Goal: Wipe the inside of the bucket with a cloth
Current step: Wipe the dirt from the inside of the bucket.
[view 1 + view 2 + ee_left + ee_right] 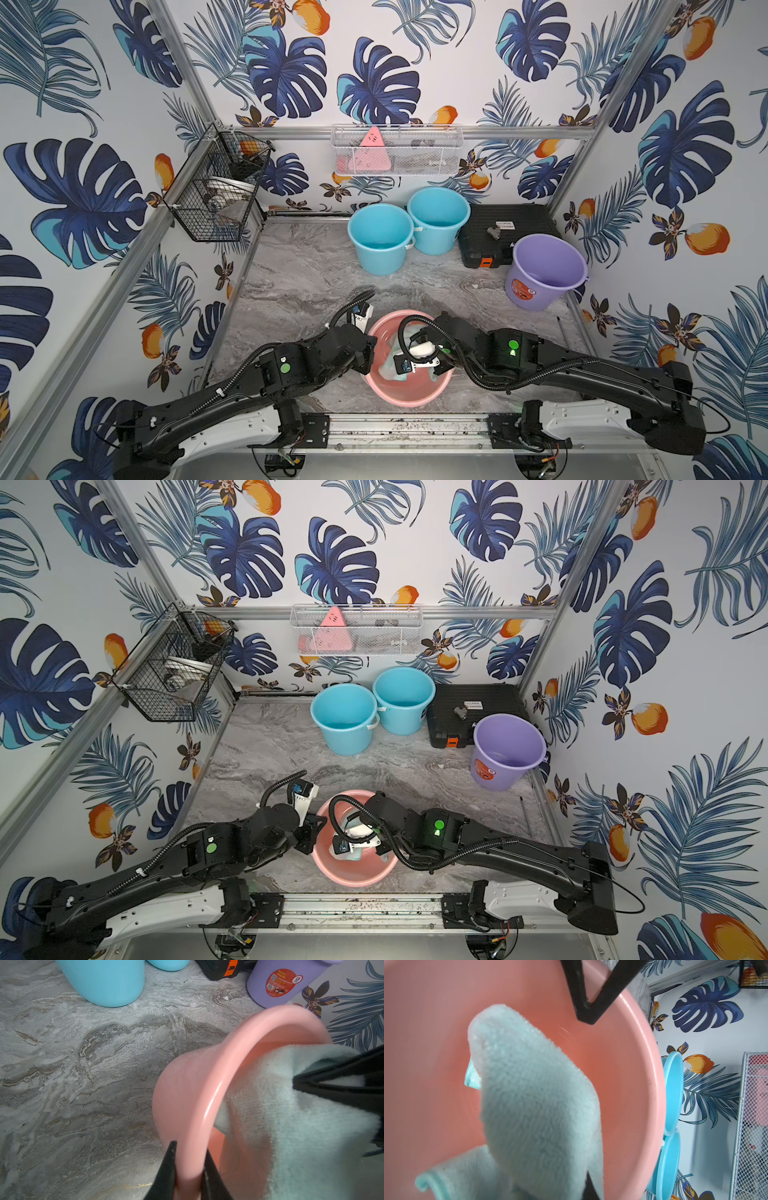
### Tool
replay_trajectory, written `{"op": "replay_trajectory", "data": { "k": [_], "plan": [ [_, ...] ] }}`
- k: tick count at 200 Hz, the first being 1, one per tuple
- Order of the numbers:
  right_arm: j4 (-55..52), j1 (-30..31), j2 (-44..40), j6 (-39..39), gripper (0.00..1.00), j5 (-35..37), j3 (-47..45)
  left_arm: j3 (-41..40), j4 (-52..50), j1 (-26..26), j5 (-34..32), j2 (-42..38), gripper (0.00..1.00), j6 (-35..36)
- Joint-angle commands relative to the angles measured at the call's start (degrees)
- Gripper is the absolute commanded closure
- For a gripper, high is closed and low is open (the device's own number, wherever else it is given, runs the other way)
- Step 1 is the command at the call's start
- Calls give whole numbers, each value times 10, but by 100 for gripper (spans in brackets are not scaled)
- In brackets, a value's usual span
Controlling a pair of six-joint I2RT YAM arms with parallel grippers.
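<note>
**A:** Which bucket is being cleaned, and where is it?

**B:** The pink bucket [409, 397], at six o'clock on the table [299, 270], close to the front edge. The blue buckets [380, 239] at twelve and the purple bucket [544, 270] at two stand well apart from it.

**A:** What are the arms doing?

**B:** The left gripper [190, 1147] is clamped on the pink rim at about nine o'clock, one jaw outside the wall and one inside, to steady the bucket. The right gripper [299, 1083] reaches down inside and is pinched tight on the cloth [537, 1109].

**A:** So the cloth is already in?

**B:** Yes. It hangs from those jaws inside the bucket, bunched against the inner wall on the eight to nine o'clock side, just below the rim. I'd call this the wiping step itself, somewhere mid-way.

**A:** And the next move?

**B:** Probably a sweep round the wall towards twelve and three, pressing the cloth flat to the plastic, then down over the floor. The left grip needs to hold firm so the bucket doesn't spin or tip, and the right arm must stay clear of it.
</note>
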Motion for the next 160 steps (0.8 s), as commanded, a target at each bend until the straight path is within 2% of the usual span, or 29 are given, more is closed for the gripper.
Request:
{"op": "replay_trajectory", "data": {
  "k": [1,30,101,160],
  "plan": [
    [-120,7,12,29,100,3,40,-1,7,0,-3,-4,100,-5],
    [-150,13,40,35,100,13,61,-2,7,0,-3,-6,100,-5],
    [-54,10,145,27,100,58,28,0,3,0,0,-14,100,-4],
    [67,-41,207,26,100,16,-49,1,0,0,0,-17,100,-3]
  ]
}}
